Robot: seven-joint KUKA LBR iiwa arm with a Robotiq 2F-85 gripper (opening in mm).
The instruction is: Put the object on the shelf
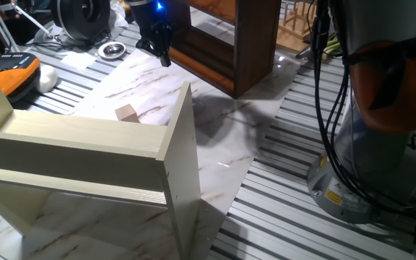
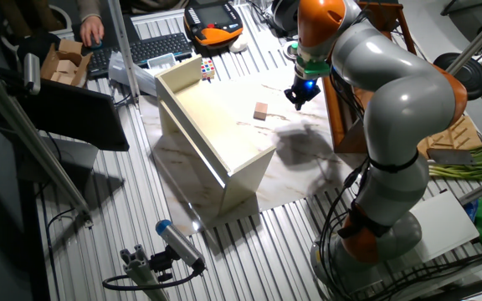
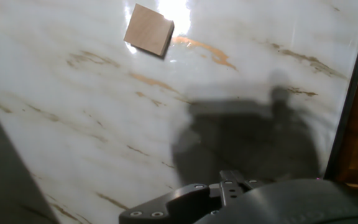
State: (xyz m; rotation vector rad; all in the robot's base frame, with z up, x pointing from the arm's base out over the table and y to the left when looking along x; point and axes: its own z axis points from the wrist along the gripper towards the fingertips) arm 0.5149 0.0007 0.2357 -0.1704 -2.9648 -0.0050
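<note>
The object, a small light-tan wooden cube [image 1: 126,113], lies on the marble board, also seen in the other fixed view [image 2: 261,111] and at the top of the hand view [image 3: 149,29]. My gripper [image 1: 165,59] hangs above the board between the cube and the shelf, apart from the cube, and shows in the other fixed view [image 2: 299,96]. Its fingers look drawn together to one tip and hold nothing. The dark brown shelf [image 1: 230,50] stands just behind the gripper, open front toward the board. Its edge shows in the hand view [image 3: 353,130].
A pale cream shelf unit [image 1: 85,148] stands in the foreground close to the cube. A white lump [image 1: 47,78], an orange pendant [image 1: 16,72] and a metal ring [image 1: 111,50] lie at the far left. The arm's base [image 1: 367,159] stands at the right.
</note>
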